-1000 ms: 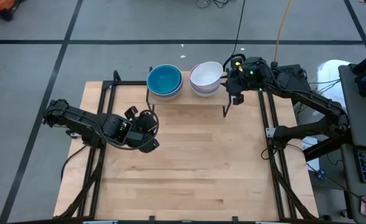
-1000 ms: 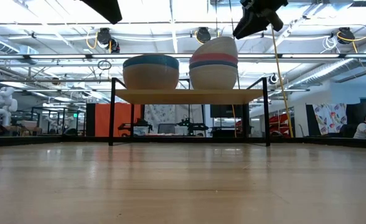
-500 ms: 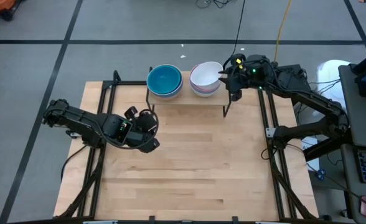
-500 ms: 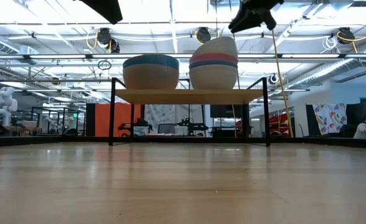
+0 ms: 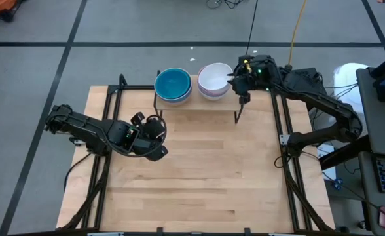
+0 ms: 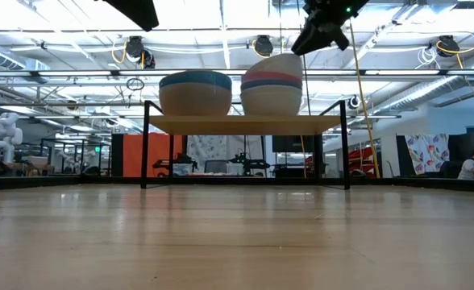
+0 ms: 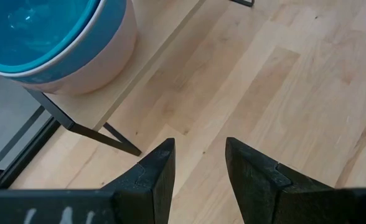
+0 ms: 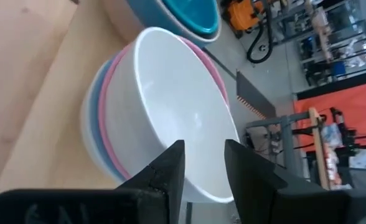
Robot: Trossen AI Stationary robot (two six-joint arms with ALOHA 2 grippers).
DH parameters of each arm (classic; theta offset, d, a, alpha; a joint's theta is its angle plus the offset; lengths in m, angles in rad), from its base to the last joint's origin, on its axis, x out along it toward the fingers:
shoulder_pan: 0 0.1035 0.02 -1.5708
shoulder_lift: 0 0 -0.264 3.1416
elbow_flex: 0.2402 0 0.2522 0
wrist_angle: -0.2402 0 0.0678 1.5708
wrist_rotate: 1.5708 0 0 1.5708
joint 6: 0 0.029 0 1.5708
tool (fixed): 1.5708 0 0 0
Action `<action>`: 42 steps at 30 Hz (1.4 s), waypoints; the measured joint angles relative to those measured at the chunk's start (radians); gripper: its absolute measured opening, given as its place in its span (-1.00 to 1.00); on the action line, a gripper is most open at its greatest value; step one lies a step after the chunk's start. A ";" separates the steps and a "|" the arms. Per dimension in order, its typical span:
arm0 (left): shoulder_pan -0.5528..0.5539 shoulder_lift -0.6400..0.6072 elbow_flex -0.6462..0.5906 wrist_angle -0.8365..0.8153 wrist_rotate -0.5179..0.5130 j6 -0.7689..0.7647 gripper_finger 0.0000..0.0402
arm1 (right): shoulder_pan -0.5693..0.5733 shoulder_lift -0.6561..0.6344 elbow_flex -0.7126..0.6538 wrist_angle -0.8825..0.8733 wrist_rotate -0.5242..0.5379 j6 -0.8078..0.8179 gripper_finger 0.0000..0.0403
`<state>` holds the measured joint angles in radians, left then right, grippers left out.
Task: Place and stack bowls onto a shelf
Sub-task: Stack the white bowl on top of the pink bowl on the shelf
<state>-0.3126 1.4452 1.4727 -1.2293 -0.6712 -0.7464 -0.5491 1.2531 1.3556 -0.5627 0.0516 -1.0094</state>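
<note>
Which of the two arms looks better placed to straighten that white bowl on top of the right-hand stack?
Probably the right. The right gripper hovers at the white bowl's rim on the shelf, while the left gripper waits over the table, well away.

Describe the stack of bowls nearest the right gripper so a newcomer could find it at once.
On the wooden table, find the small shelf at its far edge, holding two bowl stacks. The right gripper hovers beside the right-hand stack: white on top with a pink band, unlike its teal-topped neighbour.
</note>
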 joint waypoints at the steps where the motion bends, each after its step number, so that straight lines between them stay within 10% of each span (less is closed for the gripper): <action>1: 0.000 0.000 0.000 0.000 0.000 0.000 -0.27 | 0.000 0.003 0.000 0.011 0.002 -0.010 -0.46; 16: 0.000 0.000 0.000 0.000 0.000 0.001 -0.27 | 0.006 -0.071 -0.003 0.063 -0.005 -0.075 -0.46; 24: 0.000 0.000 0.000 0.000 0.000 0.001 -0.27 | 0.055 -0.064 -0.003 -0.021 -0.182 -0.025 -0.46; 42: 0.000 0.000 0.000 0.000 0.000 -0.014 -0.27 | 0.060 0.038 -0.003 -0.039 -0.020 -0.166 -0.46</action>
<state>-0.3126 1.4452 1.4727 -1.2297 -0.6712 -0.7601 -0.4890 1.2911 1.3521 -0.6016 0.0319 -1.1751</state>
